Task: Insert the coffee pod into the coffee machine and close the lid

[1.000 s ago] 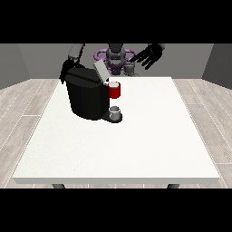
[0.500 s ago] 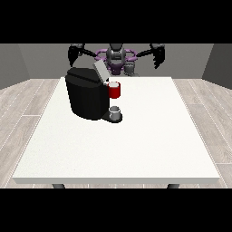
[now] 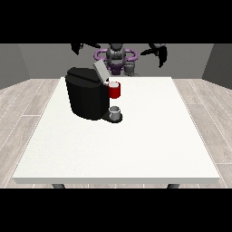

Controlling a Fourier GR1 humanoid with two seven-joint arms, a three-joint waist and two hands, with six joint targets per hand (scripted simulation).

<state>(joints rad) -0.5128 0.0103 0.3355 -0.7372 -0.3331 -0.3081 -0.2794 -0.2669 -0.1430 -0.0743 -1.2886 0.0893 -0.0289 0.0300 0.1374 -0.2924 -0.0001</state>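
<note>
The black coffee machine (image 3: 88, 97) stands on the white table (image 3: 136, 145), left of the middle. Its grey lid (image 3: 99, 70) is tilted up and stands open. At the machine's front sits a red pod holder (image 3: 115, 91) with a pale round top, which may be the coffee pod. A small grey cup (image 3: 115, 112) stands under it. Both hands are raised high near the robot's shoulders, away from the machine. The hand at the view's left (image 3: 79, 46) is partly cut off at the top. The hand at the view's right (image 3: 159, 51) holds nothing, its fingers hanging loose.
The robot's grey and purple torso (image 3: 117, 56) stands behind the table's far edge. The table's bare white surface stretches to the right of the machine and towards the camera. Wooden floor surrounds the table.
The hand at the view's left has left the machine's top and risen up and slightly inwards. The hand at the view's right has moved outwards. The lid still stands up.
</note>
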